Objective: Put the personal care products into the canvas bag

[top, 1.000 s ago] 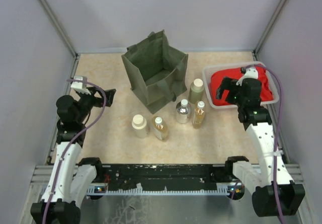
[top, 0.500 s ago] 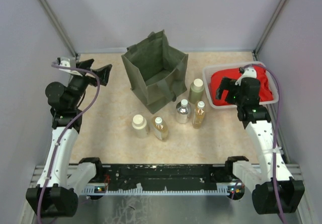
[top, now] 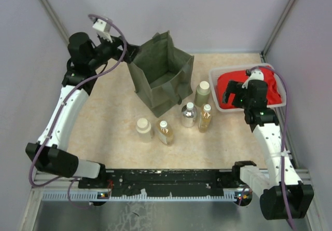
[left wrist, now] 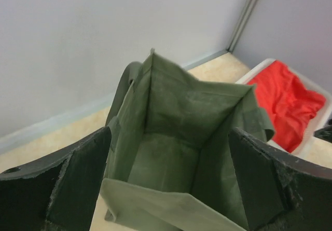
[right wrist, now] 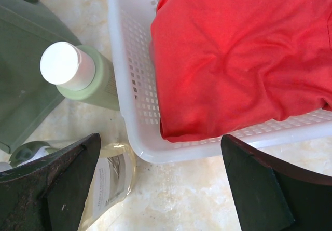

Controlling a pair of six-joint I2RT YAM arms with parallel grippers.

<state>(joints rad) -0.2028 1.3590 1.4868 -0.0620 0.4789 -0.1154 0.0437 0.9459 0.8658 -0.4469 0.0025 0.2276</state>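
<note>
The olive canvas bag (top: 160, 74) stands open at the back centre. Five bottles stand in front of it: a pale one with a white cap (top: 202, 93), a silvery one (top: 189, 114), two with amber liquid (top: 205, 118) (top: 165, 132), and a cream one (top: 143, 129). My left gripper (top: 126, 49) is open and empty, raised at the bag's back-left rim. Its wrist view looks down into the empty bag (left wrist: 171, 137). My right gripper (top: 232, 97) is open and empty above the tray's left edge. Its wrist view shows the pale bottle (right wrist: 88, 78) and an amber bottle (right wrist: 109, 184).
A white perforated tray (top: 215, 88) holding a red cloth (top: 248, 88) sits at the right; both show in the right wrist view, tray (right wrist: 135, 85) and cloth (right wrist: 238, 54). Grey walls close in the left, back and right sides.
My left arm has swung up and back from the table's left side to the bag's rim. The right arm and the bottles have stayed put.
</note>
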